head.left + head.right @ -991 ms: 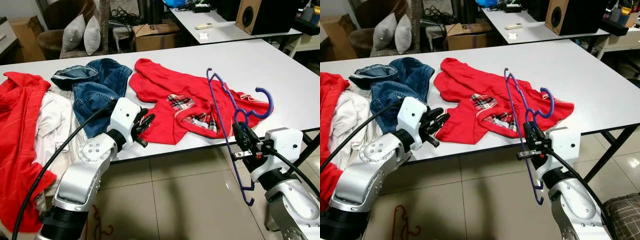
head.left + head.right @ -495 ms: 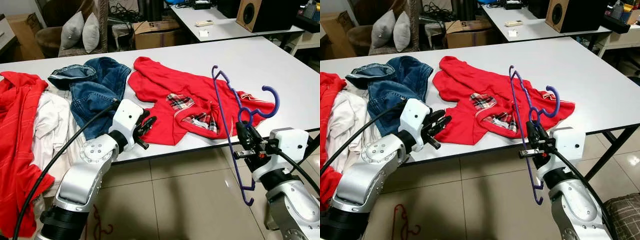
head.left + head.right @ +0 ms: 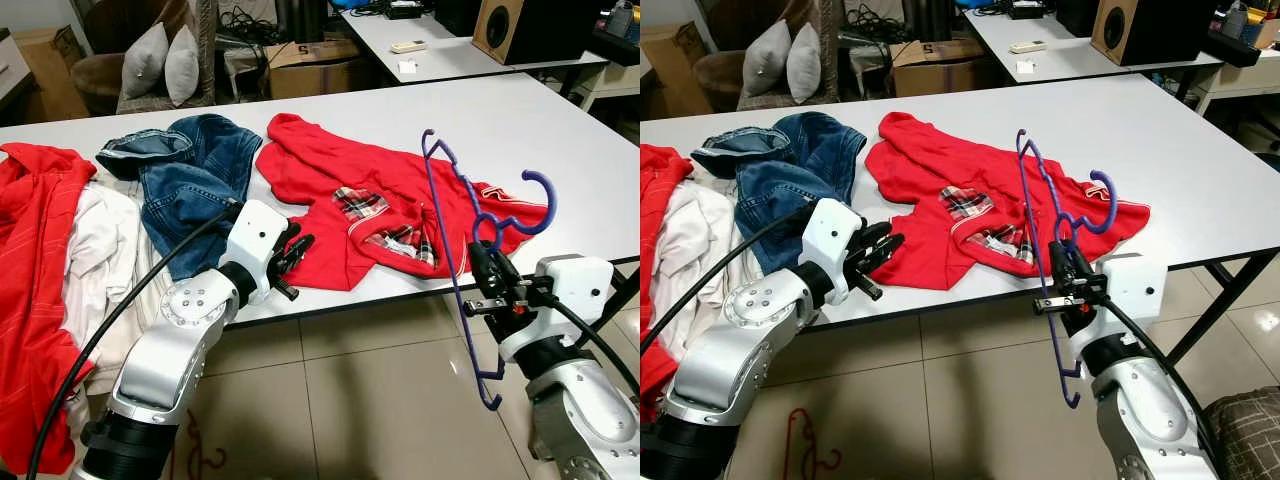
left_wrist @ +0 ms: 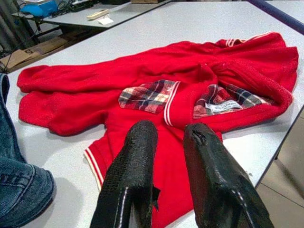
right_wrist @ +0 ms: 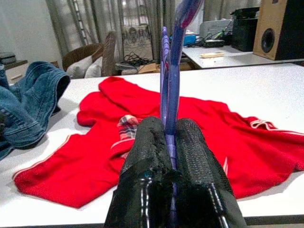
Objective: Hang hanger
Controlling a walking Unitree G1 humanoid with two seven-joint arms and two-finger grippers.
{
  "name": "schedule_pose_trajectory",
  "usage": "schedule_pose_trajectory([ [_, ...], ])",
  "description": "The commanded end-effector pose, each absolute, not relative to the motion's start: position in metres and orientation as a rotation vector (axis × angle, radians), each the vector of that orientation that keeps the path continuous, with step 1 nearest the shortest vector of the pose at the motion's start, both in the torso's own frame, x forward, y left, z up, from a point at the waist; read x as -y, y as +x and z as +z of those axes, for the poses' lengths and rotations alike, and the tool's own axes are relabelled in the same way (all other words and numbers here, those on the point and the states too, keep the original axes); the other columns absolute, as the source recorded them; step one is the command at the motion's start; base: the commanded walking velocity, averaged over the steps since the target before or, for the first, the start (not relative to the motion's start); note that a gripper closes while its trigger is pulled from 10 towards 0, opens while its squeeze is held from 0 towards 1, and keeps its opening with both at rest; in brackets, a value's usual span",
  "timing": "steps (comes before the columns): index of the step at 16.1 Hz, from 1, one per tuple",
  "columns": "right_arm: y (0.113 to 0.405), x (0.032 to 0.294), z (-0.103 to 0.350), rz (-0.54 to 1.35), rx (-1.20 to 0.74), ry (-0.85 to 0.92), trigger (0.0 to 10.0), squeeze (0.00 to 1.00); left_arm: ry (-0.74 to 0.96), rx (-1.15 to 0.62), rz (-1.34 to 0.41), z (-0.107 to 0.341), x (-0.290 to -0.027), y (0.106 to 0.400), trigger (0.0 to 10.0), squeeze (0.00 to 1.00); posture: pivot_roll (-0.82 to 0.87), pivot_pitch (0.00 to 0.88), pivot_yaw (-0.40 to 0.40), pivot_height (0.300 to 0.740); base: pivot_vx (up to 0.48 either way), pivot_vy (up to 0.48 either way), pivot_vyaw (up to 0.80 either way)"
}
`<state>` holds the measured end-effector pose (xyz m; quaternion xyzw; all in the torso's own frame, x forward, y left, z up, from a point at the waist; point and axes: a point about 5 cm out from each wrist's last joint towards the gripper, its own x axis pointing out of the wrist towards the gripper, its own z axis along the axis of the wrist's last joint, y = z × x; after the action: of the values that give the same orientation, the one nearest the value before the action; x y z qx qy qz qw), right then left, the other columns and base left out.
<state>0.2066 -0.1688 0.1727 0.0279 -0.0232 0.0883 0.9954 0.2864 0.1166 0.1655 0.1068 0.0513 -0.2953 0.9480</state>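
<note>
Right gripper (image 3: 487, 272): clamped on upright purple hanger (image 3: 452, 230); left gripper (image 3: 293, 258): fingers slightly apart, empty; advice: steer hanger's shoulder into red shirt (image 3: 340, 170) collar, grip firm.

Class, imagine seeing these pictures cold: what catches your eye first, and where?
The purple hanger, held upright in the right gripper at the table's near edge. Then the red shirt spread mid-table, with the left gripper open at its hem.

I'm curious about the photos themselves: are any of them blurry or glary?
Left eye view: sharp, evenly lit, soft shadows under the table. Right wrist view: right claw and purple hanger blur up close; no window glare behind. Left wrist view: red shirt crisp.
</note>
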Motion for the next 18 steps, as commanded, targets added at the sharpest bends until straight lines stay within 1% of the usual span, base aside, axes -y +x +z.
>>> schedule_pose_trajectory([
  [1,0.207,0.167,0.178,0.187,0.067,0.059,0.0,0.00,0.223,-0.088,-0.611,0.171,-0.116,0.286,10.0,0.00,-0.05,0.014,0.070,0.740,0.000,0.000,0.00],
  [5,0.208,0.164,0.177,0.197,0.064,0.061,0.0,0.00,0.213,-0.095,-0.620,0.171,-0.116,0.284,10.0,0.00,-0.05,0.016,0.066,0.740,0.000,0.000,0.00],
  [8,0.209,0.164,0.176,0.193,0.060,0.060,0.0,0.00,0.175,-0.115,-0.656,0.173,-0.115,0.282,10.0,0.00,-0.05,0.016,0.066,0.740,0.000,0.000,0.00],
  [9,0.210,0.164,0.176,0.191,0.055,0.056,2.7,0.00,0.166,-0.111,-0.653,0.174,-0.115,0.282,10.0,0.00,-0.05,0.017,0.067,0.740,0.000,0.000,0.00],
  [10,0.209,0.164,0.175,0.190,0.051,0.052,10.0,0.00,0.161,-0.111,-0.651,0.174,-0.115,0.283,10.0,0.00,-0.05,0.018,0.067,0.740,0.000,0.000,0.00],
  [11,0.209,0.163,0.174,0.187,0.044,0.049,10.0,0.00,0.185,-0.088,-0.615,0.175,-0.116,0.284,10.0,0.00,-0.04,0.020,0.065,0.740,0.000,0.000,0.00],
  [12,0.209,0.163,0.172,0.187,0.036,0.043,10.0,0.00,0.162,-0.106,-0.595,0.172,-0.116,0.284,10.0,0.00,-0.04,0.022,0.061,0.740,0.000,0.000,0.00],
  [14,0.210,0.167,0.167,0.153,0.002,-0.005,10.0,0.00,0.153,-0.069,-0.576,0.173,-0.116,0.282,10.0,0.00,-0.03,0.019,0.056,0.740,0.000,0.000,0.00],
  [16,0.209,0.167,0.163,0.172,-0.017,0.044,10.0,0.00,0.085,0.015,-0.484,0.176,-0.119,0.281,10.0,0.00,-0.03,0.008,0.053,0.740,0.000,0.000,0.00],
  [18,0.210,0.169,0.166,0.135,0.021,0.062,10.0,0.00,0.045,-0.016,-0.516,0.172,-0.117,0.277,10.0,0.00,-0.05,0.000,0.071,0.740,0.000,0.000,0.00],
])
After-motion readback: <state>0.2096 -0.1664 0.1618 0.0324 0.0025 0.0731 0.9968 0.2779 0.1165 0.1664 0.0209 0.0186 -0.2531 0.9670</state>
